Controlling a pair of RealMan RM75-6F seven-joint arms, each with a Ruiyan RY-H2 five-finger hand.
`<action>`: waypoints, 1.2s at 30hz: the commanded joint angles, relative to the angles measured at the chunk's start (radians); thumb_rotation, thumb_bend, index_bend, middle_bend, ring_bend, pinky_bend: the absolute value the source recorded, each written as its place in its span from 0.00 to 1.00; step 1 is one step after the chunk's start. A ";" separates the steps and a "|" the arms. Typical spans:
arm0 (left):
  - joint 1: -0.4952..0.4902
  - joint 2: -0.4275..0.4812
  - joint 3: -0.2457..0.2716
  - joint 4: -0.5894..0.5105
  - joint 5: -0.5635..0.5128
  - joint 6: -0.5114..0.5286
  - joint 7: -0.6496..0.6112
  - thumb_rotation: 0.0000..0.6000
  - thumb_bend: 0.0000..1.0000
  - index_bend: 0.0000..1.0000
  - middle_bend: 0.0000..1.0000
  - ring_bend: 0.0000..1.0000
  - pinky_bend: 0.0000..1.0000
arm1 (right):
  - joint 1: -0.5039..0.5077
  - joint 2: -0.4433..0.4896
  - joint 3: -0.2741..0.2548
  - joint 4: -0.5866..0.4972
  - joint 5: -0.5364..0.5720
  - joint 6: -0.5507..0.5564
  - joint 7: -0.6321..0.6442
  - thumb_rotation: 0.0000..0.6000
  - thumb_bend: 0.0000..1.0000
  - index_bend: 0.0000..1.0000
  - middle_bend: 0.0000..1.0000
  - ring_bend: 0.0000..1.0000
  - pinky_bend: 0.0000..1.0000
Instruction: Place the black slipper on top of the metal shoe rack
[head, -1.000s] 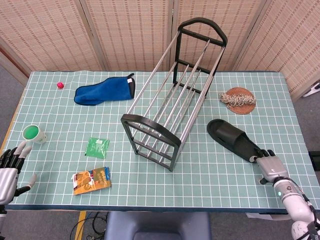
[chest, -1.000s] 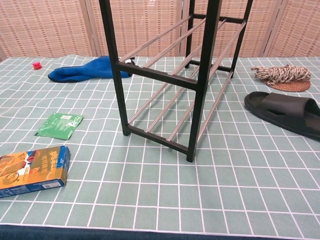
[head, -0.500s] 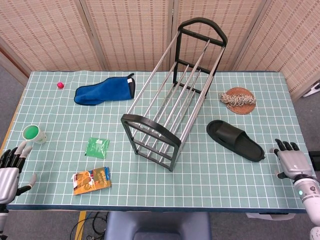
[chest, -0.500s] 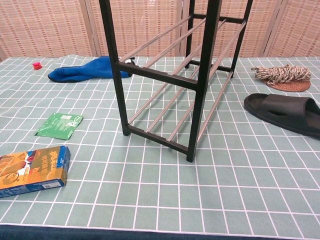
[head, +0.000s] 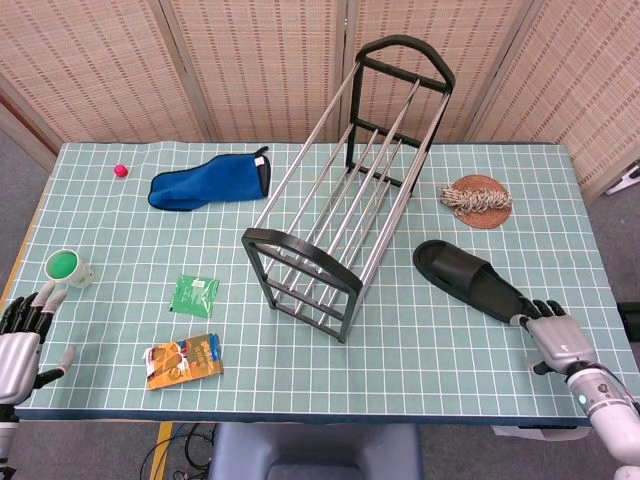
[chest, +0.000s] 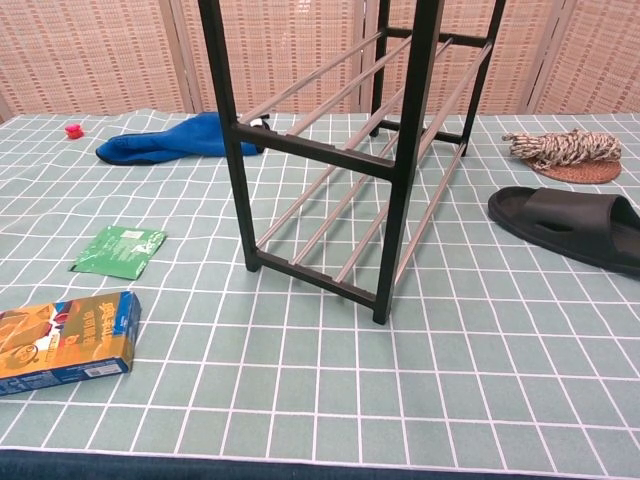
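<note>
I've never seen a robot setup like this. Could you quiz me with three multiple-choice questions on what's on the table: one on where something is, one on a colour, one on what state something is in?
1. Where does the black slipper lie?
A. On top of the shoe rack
B. On the table, to the right of the rack
C. Under the blue mitt

2. What colour is the inside of the small cup at the table's left edge?
A. Green
B. Red
C. Yellow

3. What is the right hand doing?
A. Lifting the slipper in the air
B. Resting on the rack
C. Sitting at the slipper's near end, with the slipper flat on the table

Answers:
1. B: the black slipper lies on the table, beside the shoe rack.
2. A: the cup shows green inside.
3. C: the right hand is by the slipper's heel, nothing lifted.
</note>
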 joint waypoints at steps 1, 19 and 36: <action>0.001 0.001 0.001 -0.001 0.003 0.002 -0.004 1.00 0.38 0.04 0.00 0.00 0.00 | 0.026 -0.040 0.001 0.046 0.047 -0.041 -0.019 1.00 0.27 0.24 0.00 0.00 0.00; 0.012 0.012 0.010 -0.004 0.025 0.020 -0.024 1.00 0.38 0.04 0.00 0.00 0.00 | 0.052 -0.083 0.030 0.162 0.155 -0.020 -0.003 1.00 0.28 0.24 0.00 0.00 0.00; -0.006 0.019 0.003 0.005 0.015 -0.016 -0.058 1.00 0.38 0.04 0.00 0.00 0.00 | 0.061 -0.050 0.110 0.228 0.110 -0.163 0.314 1.00 0.25 0.00 0.00 0.00 0.00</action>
